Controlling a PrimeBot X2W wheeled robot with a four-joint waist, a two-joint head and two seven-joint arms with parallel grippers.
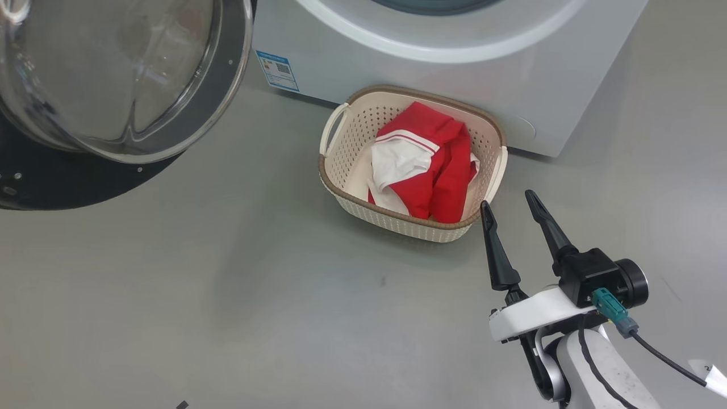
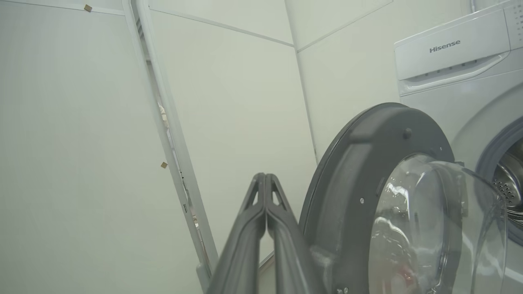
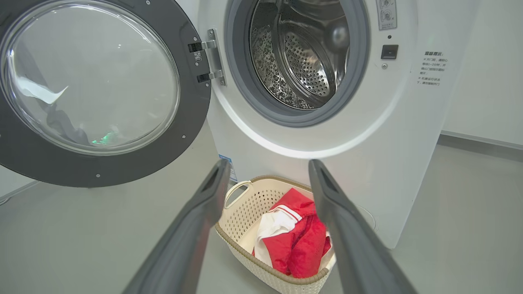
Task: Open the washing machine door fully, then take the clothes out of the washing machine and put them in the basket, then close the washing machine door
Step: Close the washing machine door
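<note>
glossy glass door [image 3: 92, 77], steel perf. drum [image 3: 302, 53], plastic basket [image 1: 352, 128], cloth clothes [image 1: 437, 165]

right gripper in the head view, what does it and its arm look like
The right gripper has two long, tapering black fingers on a black block, seated on a white bracket. A teal plug carries a black cable beside the pale grey forearm.
</note>
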